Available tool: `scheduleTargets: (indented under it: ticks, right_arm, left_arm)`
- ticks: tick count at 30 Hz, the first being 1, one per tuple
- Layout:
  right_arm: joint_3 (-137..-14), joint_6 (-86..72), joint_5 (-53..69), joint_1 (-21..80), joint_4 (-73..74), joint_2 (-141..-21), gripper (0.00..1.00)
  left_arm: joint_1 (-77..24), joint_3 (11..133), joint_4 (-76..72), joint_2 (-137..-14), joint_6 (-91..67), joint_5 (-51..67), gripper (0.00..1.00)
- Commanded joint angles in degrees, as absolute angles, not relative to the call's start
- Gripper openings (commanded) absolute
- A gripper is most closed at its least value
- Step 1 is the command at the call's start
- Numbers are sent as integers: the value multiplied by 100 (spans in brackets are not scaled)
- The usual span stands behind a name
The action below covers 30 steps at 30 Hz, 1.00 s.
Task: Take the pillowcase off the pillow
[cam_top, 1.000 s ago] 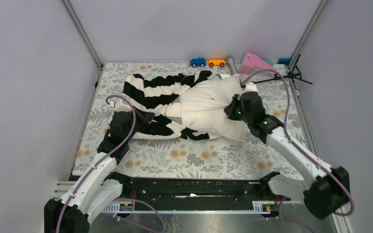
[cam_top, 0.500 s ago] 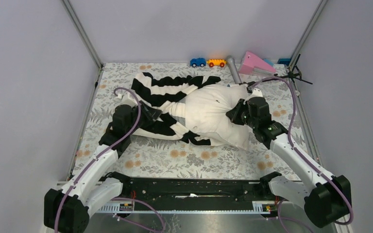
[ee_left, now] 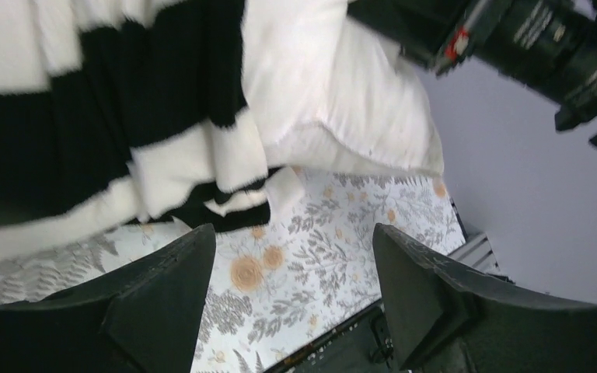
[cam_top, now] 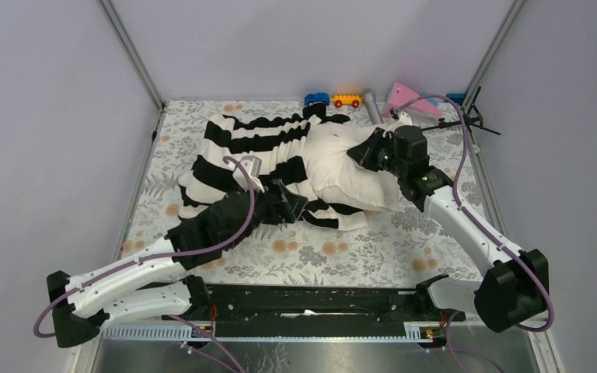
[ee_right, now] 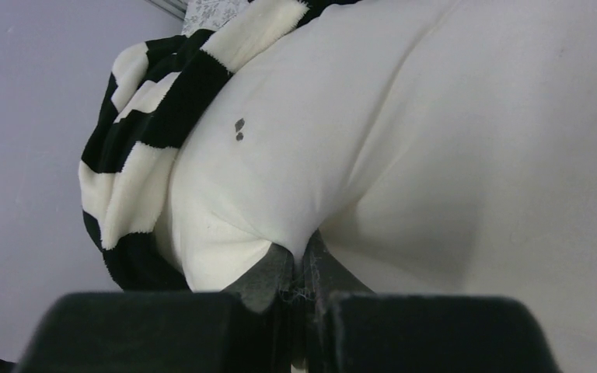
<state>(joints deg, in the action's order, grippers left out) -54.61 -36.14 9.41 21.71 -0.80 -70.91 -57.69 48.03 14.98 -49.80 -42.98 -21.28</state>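
left arm (cam_top: 148,260) now raised, outstretched — jaws apart

Even diffuse light, faint shadows. Left wrist view: pillowcase (ee_left: 70,132) motion-blurred. Right wrist foreground unfocused.

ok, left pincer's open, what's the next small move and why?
Probably nudge the left pincer forward and close on the loose near edge of the pillowcase: it is open and empty just short of it, the right pincer pinches the pillow, and the cover is only half off.
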Motion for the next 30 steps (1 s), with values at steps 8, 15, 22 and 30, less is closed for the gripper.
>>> scheduleTargets:
  ticks: [8, 15, 22, 30]
  right_arm:
    - [-5988, -3837, 1240, 2271, -741, -7018, 0]
    - [-6015, -3656, 1223, 2287, -421, -6974, 0]
    - [-5904, -3501, 1107, 2280, -188, -6928, 0]
    - [-5873, -3207, 93, 2279, 403, -6533, 0]
  left_arm:
    - [-6985, 4260, 1110, -5914, -5503, -3823, 99]
    - [-6225, 4524, 753, -6917, -5221, -2855, 99]
    - [-5338, 4209, -325, -7032, -4892, -2203, 99]
    - [-3854, 3484, 323, -6689, -5303, -2746, 72]
